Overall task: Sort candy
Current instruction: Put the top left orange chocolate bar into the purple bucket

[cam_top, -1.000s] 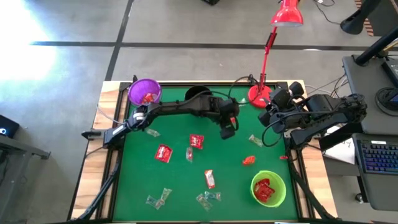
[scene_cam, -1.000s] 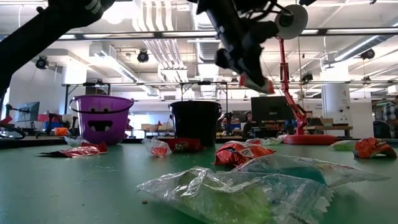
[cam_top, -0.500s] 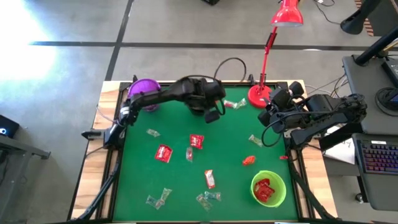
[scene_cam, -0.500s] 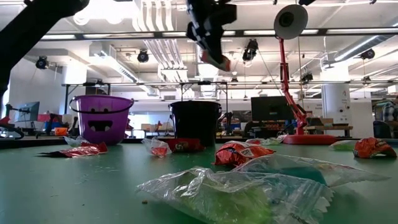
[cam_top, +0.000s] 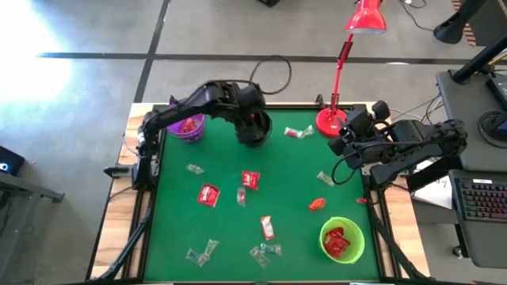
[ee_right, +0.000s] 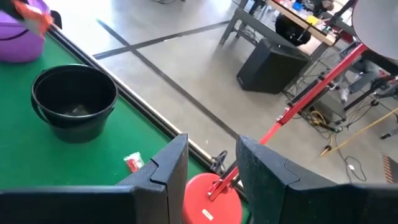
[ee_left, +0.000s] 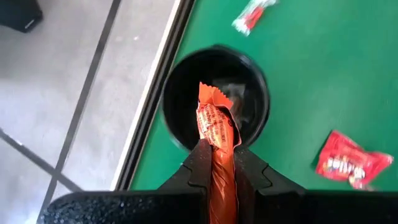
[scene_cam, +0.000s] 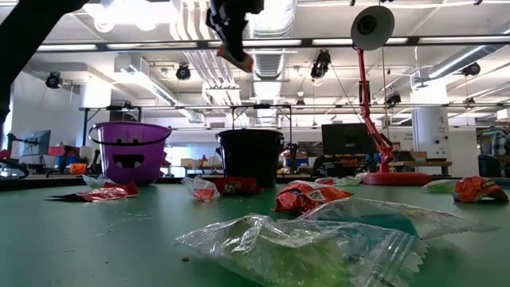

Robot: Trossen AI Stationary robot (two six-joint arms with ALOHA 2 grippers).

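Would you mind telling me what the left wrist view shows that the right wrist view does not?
Only the left wrist view shows the orange candy close up, clamped in the left gripper, hanging over the bucket's mouth. Only the right wrist view shows the right gripper with jaws apart, the red lamp base and the purple bowl. Both show the black bucket on the green table.

The left gripper hangs high with fingers pinched together; the right gripper waits aside, fingers apart.
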